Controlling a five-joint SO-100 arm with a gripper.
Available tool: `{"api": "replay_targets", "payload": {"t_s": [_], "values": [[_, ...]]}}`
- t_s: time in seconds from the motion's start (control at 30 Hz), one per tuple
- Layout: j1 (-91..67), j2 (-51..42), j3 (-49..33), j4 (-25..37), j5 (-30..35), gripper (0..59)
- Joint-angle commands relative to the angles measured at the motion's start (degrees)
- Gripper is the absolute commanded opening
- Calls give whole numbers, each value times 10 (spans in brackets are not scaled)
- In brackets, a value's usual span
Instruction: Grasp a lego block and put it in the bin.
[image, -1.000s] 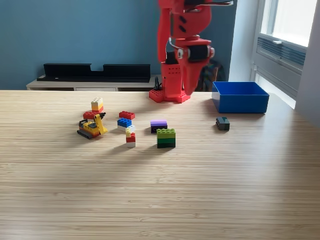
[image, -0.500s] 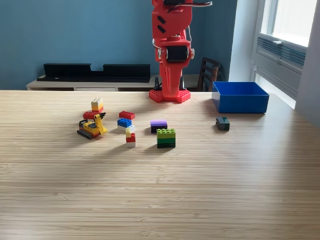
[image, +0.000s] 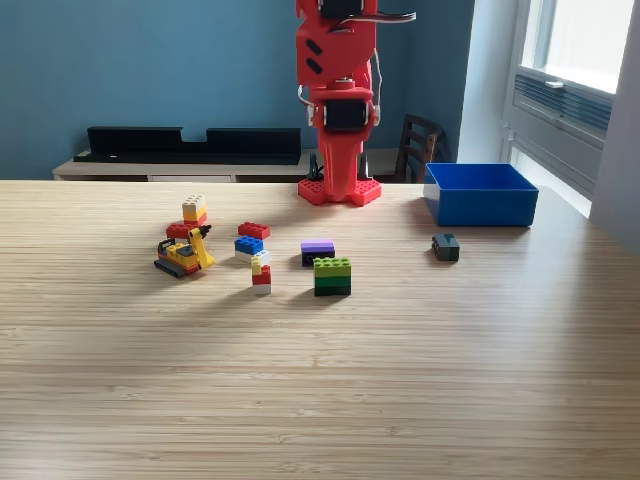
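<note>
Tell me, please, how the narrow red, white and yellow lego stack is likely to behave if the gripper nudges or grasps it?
The narrow lego stack stands tall on a small footprint, so a sideways nudge would probably tip it. Being small plastic bricks, it looks light and rigid. Its layers might separate if squeezed unevenly.

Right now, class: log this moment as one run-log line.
arm: raised at base | pincer: not discernible | blocks: on table | bin: exterior view's right

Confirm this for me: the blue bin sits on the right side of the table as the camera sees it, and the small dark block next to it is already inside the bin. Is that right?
Not quite. The exterior view shows the blue bin on its right side of the table, but the small dark block is not inside it; it lies on the tabletop just in front of the bin.
</note>
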Motion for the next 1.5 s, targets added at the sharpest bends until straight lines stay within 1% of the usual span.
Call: {"api": "replay_targets", "payload": {"t_s": [0.03,0.3,0.47,0.73,0.83,1.0,1.13,1.3,1.5], "values": [[47,45,-4,-26,-10,1],[119,45,-11,-48,-5,1],[145,45,-11,-50,7,1],[223,45,-54,-51,40,1],[267,45,-59,-71,35,1],[338,48,-65,-133,34,1],[370,45,-72,-142,33,1],[377,44,-45,-149,22,5],[374,42,-17,-149,21,187]]}}
